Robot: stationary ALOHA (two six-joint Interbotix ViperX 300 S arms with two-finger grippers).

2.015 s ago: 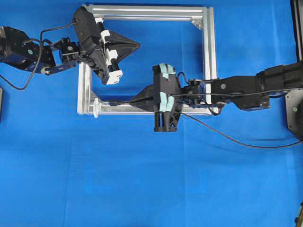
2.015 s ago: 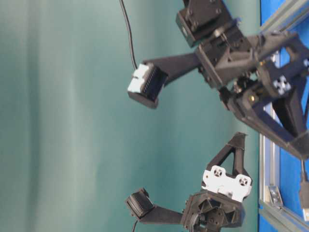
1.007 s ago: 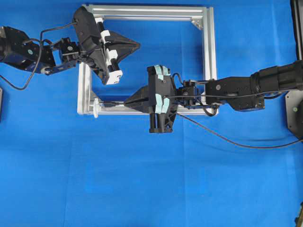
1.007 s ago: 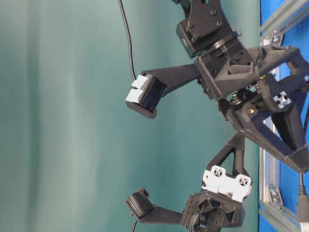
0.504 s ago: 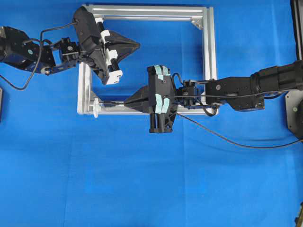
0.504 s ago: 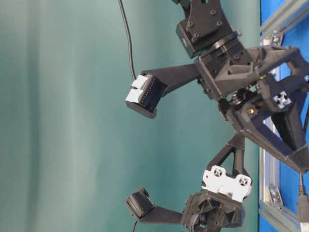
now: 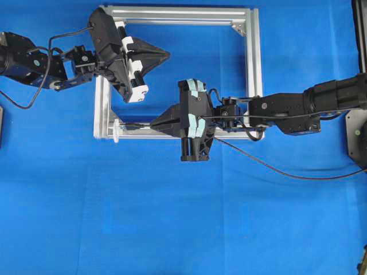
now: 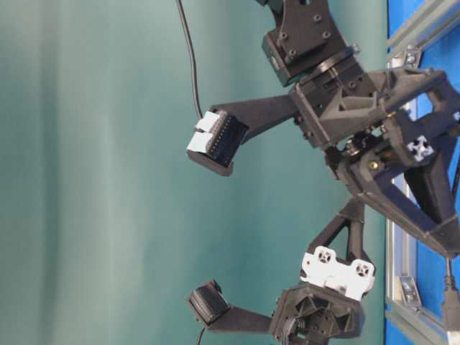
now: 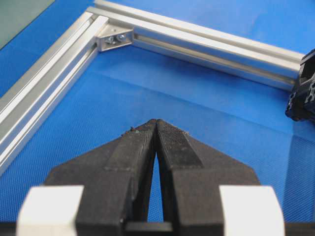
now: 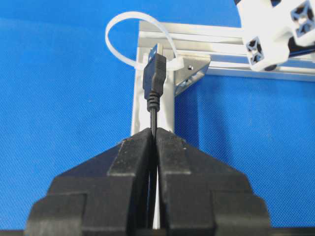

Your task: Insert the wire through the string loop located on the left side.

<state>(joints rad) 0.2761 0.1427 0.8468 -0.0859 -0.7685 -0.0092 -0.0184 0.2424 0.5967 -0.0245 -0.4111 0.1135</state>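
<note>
Wire [image 10: 154, 83] pinched in level right tool [image 10: 153, 135] facing string loop [image 10: 129, 37]; left tool [image 9: 155, 125] closed, empty.

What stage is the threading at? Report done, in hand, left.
Done: the right tool is shut on the wire. In hand: the plug tip sits at the string loop, apparently not yet through. Left: push it through. The left tool is shut, empty.

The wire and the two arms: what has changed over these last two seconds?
The right gripper, shut on the wire, moved its plug slightly leftward at the string loop, then stopped. The left gripper stayed shut and empty, hovering over the frame.
</note>
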